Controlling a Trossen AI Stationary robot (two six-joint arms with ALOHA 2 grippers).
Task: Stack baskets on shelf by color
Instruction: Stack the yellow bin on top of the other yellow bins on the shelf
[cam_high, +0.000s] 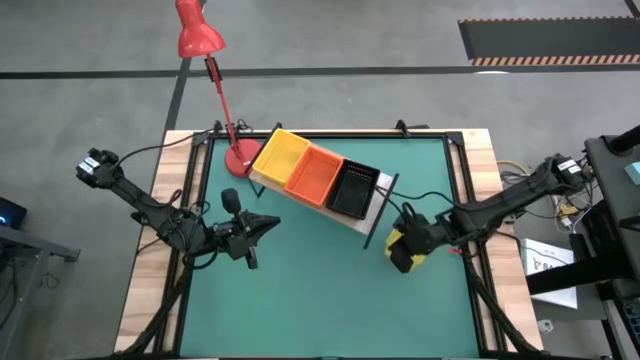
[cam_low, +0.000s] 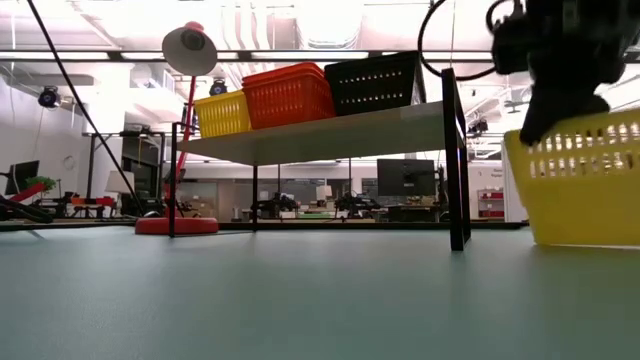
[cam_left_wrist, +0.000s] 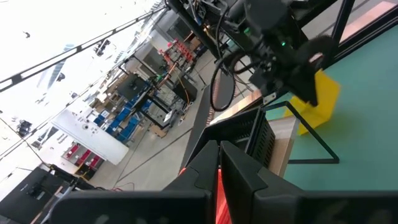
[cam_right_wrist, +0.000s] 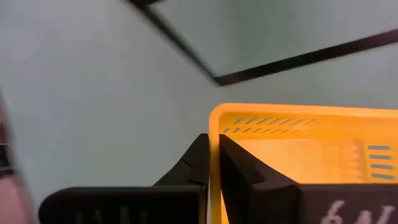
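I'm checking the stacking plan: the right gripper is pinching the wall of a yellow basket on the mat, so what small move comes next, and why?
Probably open and let go of it. The right gripper is shut on the yellow basket, which sits on the mat beside the shelf.

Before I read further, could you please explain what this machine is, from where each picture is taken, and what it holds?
It is a robot with two dark arms at a green table. Each arm ends in a two-finger pincer. One picture looks down from above, one looks level across the table, and two come from cameras on the wrists. On the table stands a shelf carrying a yellow, an orange and a black basket in a row, with a red lamp behind it. The right pincer is shut on the rim of another yellow basket beside the shelf. The left pincer is shut and holds nothing.
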